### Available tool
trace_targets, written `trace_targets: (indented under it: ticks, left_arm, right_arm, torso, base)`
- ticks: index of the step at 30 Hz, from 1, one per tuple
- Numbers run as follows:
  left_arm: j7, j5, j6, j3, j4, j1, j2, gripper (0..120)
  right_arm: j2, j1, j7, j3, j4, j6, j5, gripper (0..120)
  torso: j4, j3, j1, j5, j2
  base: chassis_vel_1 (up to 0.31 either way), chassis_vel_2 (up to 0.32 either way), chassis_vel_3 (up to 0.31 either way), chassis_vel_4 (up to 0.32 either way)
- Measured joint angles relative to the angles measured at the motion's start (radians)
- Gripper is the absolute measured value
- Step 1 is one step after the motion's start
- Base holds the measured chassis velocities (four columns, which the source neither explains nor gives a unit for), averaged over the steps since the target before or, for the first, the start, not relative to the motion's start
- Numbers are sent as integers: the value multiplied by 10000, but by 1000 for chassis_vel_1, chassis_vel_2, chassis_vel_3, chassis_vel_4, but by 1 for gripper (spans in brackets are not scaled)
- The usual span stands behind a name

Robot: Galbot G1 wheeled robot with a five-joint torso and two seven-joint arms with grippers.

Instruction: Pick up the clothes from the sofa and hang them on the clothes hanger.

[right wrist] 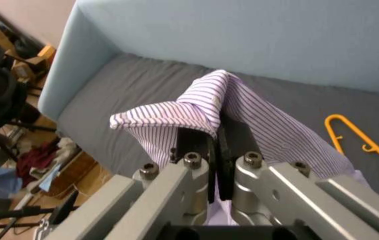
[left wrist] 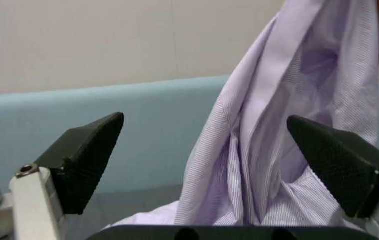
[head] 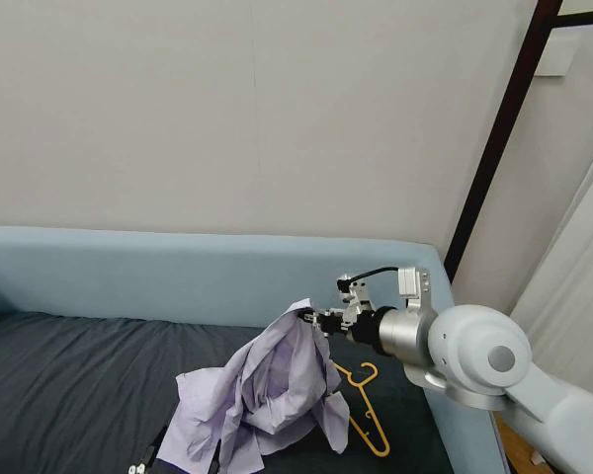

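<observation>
- The right gripper [head: 312, 318] has its jaws pressed together on a fold of the lilac striped shirt [head: 277, 390]. They pinch it at its highest point, above the sofa [head: 178, 276] seat.
- Treat this high pinch as a way to let the fabric drape and open out. The lower part of the shirt rests bunched on the dark cushion.
- The left gripper [left wrist: 204, 120] sits low with its jaws spread wide, holding nothing. The cloth hangs ahead of them, and you cannot tell whether it reaches between them. The gripper is probably placed to take a second hold.
- The orange hanger [head: 368, 415] lies flat on the seat just beside the shirt, towards the sofa's end. It is not yet in use.
- No brand, label or writing can be read on any item.
</observation>
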Motion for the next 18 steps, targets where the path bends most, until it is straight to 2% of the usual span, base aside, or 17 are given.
trace_targets:
  ticks: [1,6,7,11,12,15,18]
  left_arm:
    - [0,0,0,0,0,0,0,96]
    - [-56,-1360,1043,608,-106,-1051,844,94]
    - [-56,-1360,1043,608,-106,-1051,844,94]
    - [-227,-1834,1537,1036,106,-1958,1664,93]
    - [-227,-1834,1537,1036,106,-1958,1664,93]
    - [-278,-1865,1808,1334,350,-2592,2447,81]
    - [-321,-1877,1929,1559,464,-2932,2780,75]
  right_arm:
    - [0,0,0,0,0,0,0,0]
    - [-250,-55,-52,197,28,-4,2,0]
    - [-250,-55,-52,197,28,-4,2,0]
    - [-280,-24,-93,180,-2,-4,0,0]
    - [-280,-24,-93,180,-2,-4,0,0]
    - [-87,329,-117,-125,-184,-16,-10,0]
    - [18,483,-123,-268,-267,-18,-22,0]
  torso:
    - [0,0,0,0,0]
    - [1,0,0,0,0]
    - [1,0,0,0,0]
    - [0,0,0,0,0]
    - [0,0,0,0,0]
    - [2,0,0,-1,0]
    - [6,0,0,0,0]
  base:
    - [0,0,0,0]
    - [0,0,0,0]
    - [0,0,0,0]
    - [0,0,0,0]
    - [0,0,0,0]
    - [0,0,0,0]
    - [0,0,0,0]
